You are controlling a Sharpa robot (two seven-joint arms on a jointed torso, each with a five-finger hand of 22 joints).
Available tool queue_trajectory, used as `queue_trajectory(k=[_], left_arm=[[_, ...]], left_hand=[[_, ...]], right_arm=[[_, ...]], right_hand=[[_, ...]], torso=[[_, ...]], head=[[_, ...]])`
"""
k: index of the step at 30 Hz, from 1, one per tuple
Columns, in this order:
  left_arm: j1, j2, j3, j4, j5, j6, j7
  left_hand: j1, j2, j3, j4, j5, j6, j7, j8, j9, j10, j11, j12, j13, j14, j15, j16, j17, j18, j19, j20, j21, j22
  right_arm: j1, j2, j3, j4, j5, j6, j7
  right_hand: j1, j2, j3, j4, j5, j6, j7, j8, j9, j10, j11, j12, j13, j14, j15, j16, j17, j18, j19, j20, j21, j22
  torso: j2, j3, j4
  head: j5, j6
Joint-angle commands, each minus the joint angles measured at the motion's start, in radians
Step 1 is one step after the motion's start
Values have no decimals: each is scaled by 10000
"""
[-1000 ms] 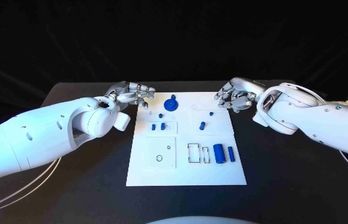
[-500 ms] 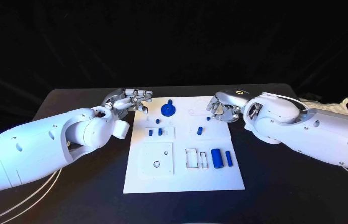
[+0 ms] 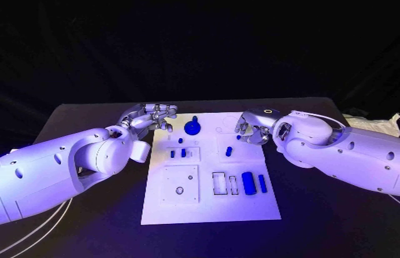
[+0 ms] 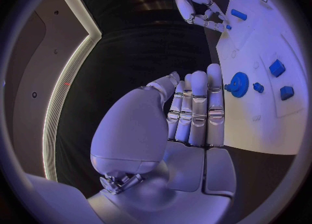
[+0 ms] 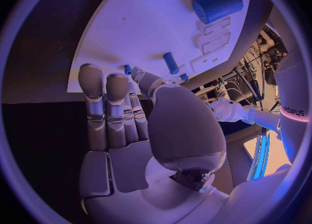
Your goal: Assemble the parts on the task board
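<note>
Change: the right hand has moved in and nearer since a second ago, while the left has hardly moved; the right hand has come over the board's far right edge, and the whole head picture has shifted, so the board's own shift is the camera's.
Right hand (image 3: pixel 254 126): at the board's 1 o'clock, fingers straight and close together in the right wrist view (image 5: pixel 124 125), thumb folded across; holding nothing, tips just above a small blue peg (image 3: pixel 239 136).
Left hand (image 3: pixel 152 118): at the board's 11 o'clock, just off its far left corner; fingers side by side and extended in the left wrist view (image 4: pixel 189 115), empty, not touching any part.
Task board (image 3: pixel 208 206): white plate lying flat at the table's centre, between the two arms.
Blue gear (image 3: pixel 192 127): at 12 o'clock on the board, nearest the left hand.
Two small blue pieces (image 3: pixel 178 153): in a framed recess at about 10 o'clock.
Blue pin (image 3: pixel 228 151): right of centre.
Large blue cylinder (image 3: pixel 247 183): at 4 o'clock, with a thinner blue rod (image 3: pixel 262 183) just beside it.
Black table (image 3: pixel 92 223): under everything.
</note>
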Motion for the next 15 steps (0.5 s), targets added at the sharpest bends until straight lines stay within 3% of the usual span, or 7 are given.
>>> queue_trajectory(k=[1,7,8,9,10,15], left_arm=[[-4,-2,7,53,152,97,343],[-4,-27,7,70,155,116,383],[-4,-28,7,71,156,120,389],[-4,-30,7,72,156,131,396],[-4,-31,7,73,156,142,399],[-4,-30,7,81,156,180,397]], left_hand=[[103,-28,-2,-73,4,-48,2,44,-6,-65,-21,35,13,-55,-14,-44,-13,197,33,3,-35,-19],[119,-34,-21,-97,0,-53,6,56,-6,-76,-18,54,19,-59,-14,-46,-20,196,39,2,-45,-27],[119,-34,-21,-97,0,-53,6,56,-6,-76,-18,54,19,-59,-14,-46,-20,196,39,2,-45,-27],[119,-34,-21,-97,0,-53,6,56,-6,-76,-18,54,19,-59,-14,-46,-20,196,39,2,-45,-27],[119,-34,-21,-97,0,-53,6,56,-6,-76,-18,54,19,-59,-14,-46,-20,196,39,2,-45,-27],[118,-33,-25,-98,0,-53,7,59,-6,-78,-16,57,20,-60,-13,-46,-21,196,40,2,-47,-29]], right_arm=[[-45,70,-4,-108,-274,339,-170],[-113,171,-7,-246,-320,282,-172],[-120,180,-7,-252,-322,268,-168],[-129,196,-7,-262,-324,249,-162],[-137,212,-7,-269,-325,242,-161],[-167,282,-9,-311,-276,330,-153]], right_hand=[[3,-86,10,48,-14,100,31,24,3,-71,13,-49,-8,38,70,55,37,-47,-82,13,47,20],[16,-78,38,65,-1,92,64,9,-4,-111,36,-64,-5,27,88,89,69,-48,-115,30,93,58],[17,-76,40,65,0,92,64,8,-4,-112,36,-64,-5,26,89,88,68,-48,-116,30,94,58],[25,-67,52,67,5,94,65,8,-4,-111,37,-63,-3,24,90,94,74,-48,-122,33,102,65],[41,-45,80,75,17,99,67,7,-5,-108,41,-59,0,16,94,103,82,-48,-137,40,123,83],[62,24,162,112,30,116,72,7,-7,-96,45,-47,4,0,100,135,113,-44,-177,53,181,132]], torso=[[-9,-1,-3],[-6,8,-4],[-5,9,-4],[-8,10,-6],[-8,9,-7],[-2,1,1]], head=[[2,14],[23,22],[41,141],[55,337],[60,405],[9,322]])
